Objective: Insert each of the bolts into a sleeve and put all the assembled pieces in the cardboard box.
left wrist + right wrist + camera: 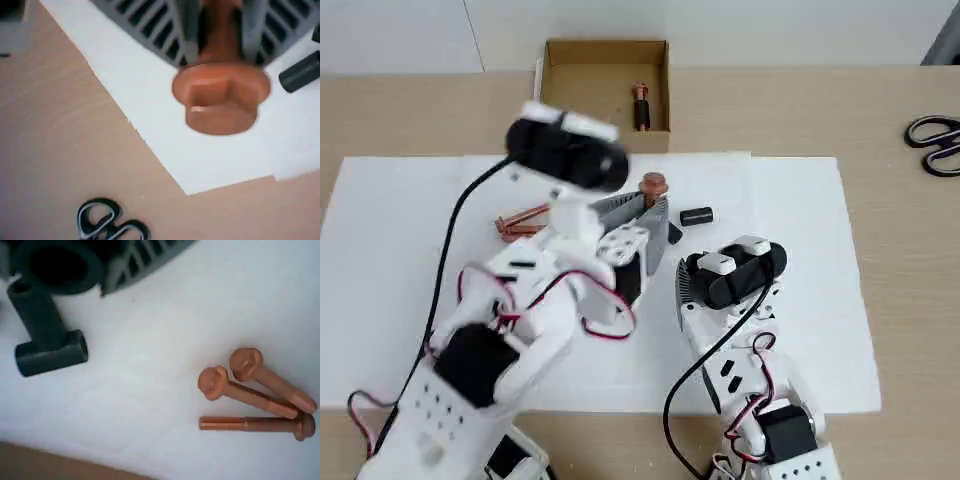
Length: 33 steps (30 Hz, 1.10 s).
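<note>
My left gripper point(648, 203) point(220, 30) is shut on an orange bolt point(653, 185) point(220, 95), whose hex head points away from the jaws above the white paper. A black sleeve point(52, 265) shows end-on, held in my shut right gripper point(65, 270). The right arm point(730, 270) sits just right of the left gripper. Three loose orange bolts point(523, 220) point(250, 390) lie on the paper to the left. Loose black sleeves point(697, 215) point(47, 335) point(300, 75) lie near the grippers. The cardboard box point(560, 90) at the back holds one assembled piece point(641, 105).
White paper point(800, 300) covers the middle of the wooden table point(880, 100). Black scissors point(935, 145) point(112, 225) lie at the far right edge. The left arm's body and cables point(500, 330) take up the front left.
</note>
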### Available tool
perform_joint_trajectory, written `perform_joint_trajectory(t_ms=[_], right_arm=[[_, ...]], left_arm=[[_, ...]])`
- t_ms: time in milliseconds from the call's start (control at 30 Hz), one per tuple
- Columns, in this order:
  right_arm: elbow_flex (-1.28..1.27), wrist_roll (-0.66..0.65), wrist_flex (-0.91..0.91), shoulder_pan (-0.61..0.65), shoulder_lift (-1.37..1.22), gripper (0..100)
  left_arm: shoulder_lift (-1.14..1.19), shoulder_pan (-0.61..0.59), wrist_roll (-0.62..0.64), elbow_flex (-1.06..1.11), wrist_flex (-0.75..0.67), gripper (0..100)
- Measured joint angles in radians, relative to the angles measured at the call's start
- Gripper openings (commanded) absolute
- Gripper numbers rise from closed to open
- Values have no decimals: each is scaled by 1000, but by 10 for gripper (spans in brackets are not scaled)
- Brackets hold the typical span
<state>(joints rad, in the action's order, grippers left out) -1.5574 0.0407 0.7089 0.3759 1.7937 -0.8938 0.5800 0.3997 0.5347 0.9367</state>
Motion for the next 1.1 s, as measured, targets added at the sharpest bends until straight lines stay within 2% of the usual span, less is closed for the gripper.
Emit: perform_joint_trajectory(t_ms=[200,367,500,733,967,1100], right_arm=[[0,0,0,21,0,5],[0,0,0,80,0,5],[0,0,0,83,0,5],[0,2,0,83,0,5],[0,3,-23,135,0,5],[0,66,-37,135,3,5]], left_arm=[[-60,-14,-5,272,-278,6],[-60,-14,-5,399,-477,6],[-60,-14,-5,440,-529,7],[-60,-14,-5,446,-539,7],[-60,-12,-5,508,-609,6],[-60,-12,-5,566,-672,6]])
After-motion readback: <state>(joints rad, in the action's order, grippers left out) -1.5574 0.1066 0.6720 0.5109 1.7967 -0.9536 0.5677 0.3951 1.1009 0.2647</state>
